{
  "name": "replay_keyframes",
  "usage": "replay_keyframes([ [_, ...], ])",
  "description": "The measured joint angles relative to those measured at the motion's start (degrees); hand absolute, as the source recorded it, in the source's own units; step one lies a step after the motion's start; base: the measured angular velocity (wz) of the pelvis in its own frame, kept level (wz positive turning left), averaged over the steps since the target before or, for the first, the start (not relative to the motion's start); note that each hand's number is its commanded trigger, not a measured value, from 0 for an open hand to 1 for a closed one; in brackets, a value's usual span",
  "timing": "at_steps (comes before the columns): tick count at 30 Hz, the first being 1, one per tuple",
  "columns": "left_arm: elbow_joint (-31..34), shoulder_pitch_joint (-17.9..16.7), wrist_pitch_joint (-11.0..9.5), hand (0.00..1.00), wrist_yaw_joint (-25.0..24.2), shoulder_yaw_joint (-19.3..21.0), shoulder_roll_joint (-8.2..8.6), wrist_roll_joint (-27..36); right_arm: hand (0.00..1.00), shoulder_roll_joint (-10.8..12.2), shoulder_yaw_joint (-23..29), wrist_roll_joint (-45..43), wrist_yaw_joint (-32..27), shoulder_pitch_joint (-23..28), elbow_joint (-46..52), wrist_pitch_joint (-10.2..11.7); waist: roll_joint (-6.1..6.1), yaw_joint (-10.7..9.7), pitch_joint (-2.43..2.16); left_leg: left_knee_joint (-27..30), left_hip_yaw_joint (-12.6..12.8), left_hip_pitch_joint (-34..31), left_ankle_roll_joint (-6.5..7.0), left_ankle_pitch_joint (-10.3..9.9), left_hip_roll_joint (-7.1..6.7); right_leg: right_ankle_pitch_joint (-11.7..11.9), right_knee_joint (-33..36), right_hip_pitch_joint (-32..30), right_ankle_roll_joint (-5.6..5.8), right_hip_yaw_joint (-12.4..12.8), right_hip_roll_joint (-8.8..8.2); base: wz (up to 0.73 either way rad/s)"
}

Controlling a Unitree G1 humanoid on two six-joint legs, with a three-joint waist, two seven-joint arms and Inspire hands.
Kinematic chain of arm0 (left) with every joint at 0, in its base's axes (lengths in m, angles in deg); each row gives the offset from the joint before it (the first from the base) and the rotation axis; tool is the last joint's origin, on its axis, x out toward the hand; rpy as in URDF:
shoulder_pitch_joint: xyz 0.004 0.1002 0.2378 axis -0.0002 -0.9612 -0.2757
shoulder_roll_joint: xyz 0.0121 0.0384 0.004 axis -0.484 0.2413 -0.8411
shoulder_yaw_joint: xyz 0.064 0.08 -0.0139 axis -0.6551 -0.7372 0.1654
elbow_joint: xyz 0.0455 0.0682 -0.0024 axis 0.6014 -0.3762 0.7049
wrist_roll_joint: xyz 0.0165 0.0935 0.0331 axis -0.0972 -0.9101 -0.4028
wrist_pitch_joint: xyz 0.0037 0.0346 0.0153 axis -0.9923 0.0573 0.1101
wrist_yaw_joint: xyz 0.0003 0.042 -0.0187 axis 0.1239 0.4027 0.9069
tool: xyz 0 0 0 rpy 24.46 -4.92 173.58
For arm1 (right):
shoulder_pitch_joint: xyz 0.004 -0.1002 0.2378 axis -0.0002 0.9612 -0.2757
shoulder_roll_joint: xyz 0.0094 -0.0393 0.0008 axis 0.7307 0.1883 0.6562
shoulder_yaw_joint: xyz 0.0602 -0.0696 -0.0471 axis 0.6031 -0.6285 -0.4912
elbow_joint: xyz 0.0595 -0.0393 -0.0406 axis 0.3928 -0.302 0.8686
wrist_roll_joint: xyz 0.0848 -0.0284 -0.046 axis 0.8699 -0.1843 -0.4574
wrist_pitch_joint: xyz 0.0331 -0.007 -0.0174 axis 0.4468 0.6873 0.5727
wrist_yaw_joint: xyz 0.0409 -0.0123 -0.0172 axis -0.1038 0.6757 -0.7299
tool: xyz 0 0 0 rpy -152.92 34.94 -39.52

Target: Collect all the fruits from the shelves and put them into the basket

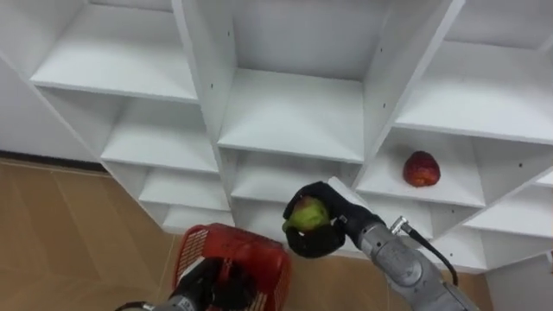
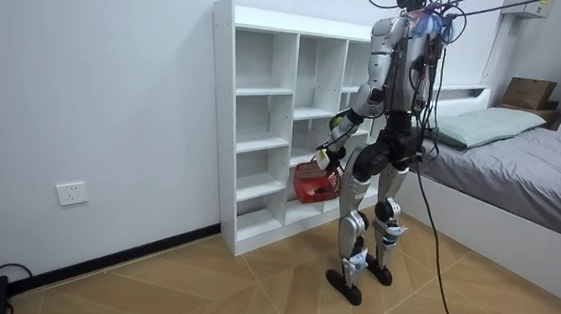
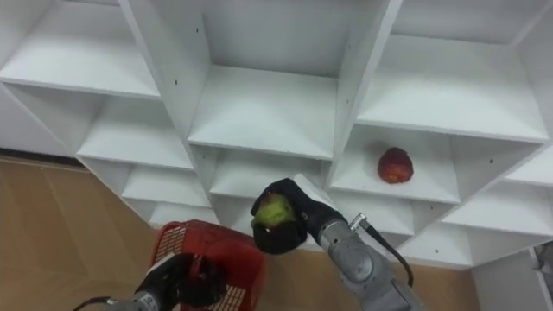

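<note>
Green fruit clasped in right hand, just above and right of red basket gripped by left hand; drop lies down-left. Red fruit waits on shelf further right.

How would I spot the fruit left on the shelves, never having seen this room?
Start at the open-shelved white closet in front of the robot and look right of the middle column. On a shelf there, alone, lies the red fruit; the other fruit is green and gripped in the right hand near the red basket.
</note>
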Motion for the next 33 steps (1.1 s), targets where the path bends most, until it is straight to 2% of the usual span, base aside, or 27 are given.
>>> replay_keyframes([
  [3, -0.31, 0.07, -0.02, 1.0, 0.08, -0.9, 0.01, 0.05, 1.0, 0.53, 0.01, -0.11, 1.29, 0.19, -0.75, 0.0, 0.26, -0.69, 0.02, -0.1, 0.76, 0.16, 0.01, 0.0, 0.1, -0.13, 0.37, -0.41, 0.0, 0.83, 0.04, -0.12],
  [9, -0.68, 0.41, -0.88, 1.0, 0.04, -0.84, 1.73, 0.04, 1.0, 1.97, 0.01, -1.18, 2.92, 1.96, -1.18, -0.03, 0.54, -0.95, 0.16, -0.36, 2.17, -0.19, 0.01, -0.01, 0.67, -0.2, 1.17, -1.81, -0.11, 1.65, -0.05, -0.11],
  [11, -0.65, 0.64, -1.08, 1.0, -0.05, -0.86, 2.35, 0.05, 1.0, 2.22, -0.01, -1.47, 3.24, 1.96, -1.18, -0.03, 1.05, -1.04, 0.21, -0.15, 2.37, -0.71, 0.01, -0.01, 0.66, -0.2, 1.37, -2.3, -0.13, 2.01, -0.04, -0.06],
  [13, -0.59, 1.17, -1.17, 1.0, -0.17, -0.86, 2.96, 0.13, 1.0, 2.24, 0.0, -2.04, 3.39, 1.98, -1.17, -0.03, 1.7, -1.28, 0.51, 0.08, 2.55, -0.88, 0.01, -0.02, 0.66, -0.23, 1.59, -2.52, -0.16, 2.19, -0.02, 0.0],
  [16, -0.5, 1.66, -1.21, 1.0, -0.28, -0.86, 3.25, 1.82, 1.0, 2.37, -0.04, -3.01, 3.79, 2.05, -1.08, -0.03, 2.14, -1.32, 0.43, 0.03, 2.83, -1.18, 0.01, -0.02, 0.63, -0.57, 2.47, -3.44, -0.27, 2.55, -0.12, -0.06],
  [33, 0.54, 2.4, -2.3, 1.0, -0.3, -1.12, 3.68, 3.38, 1.0, 3.55, -0.07, -3.68, 4.99, 2.94, -3.82, -0.24, 2.14, -2.07, 0.41, -0.06, 3.79, -0.95, -0.03, -0.02, 0.63, -0.94, 3.27, -4.12, -0.49, 3.4, -0.09, -0.02],
])
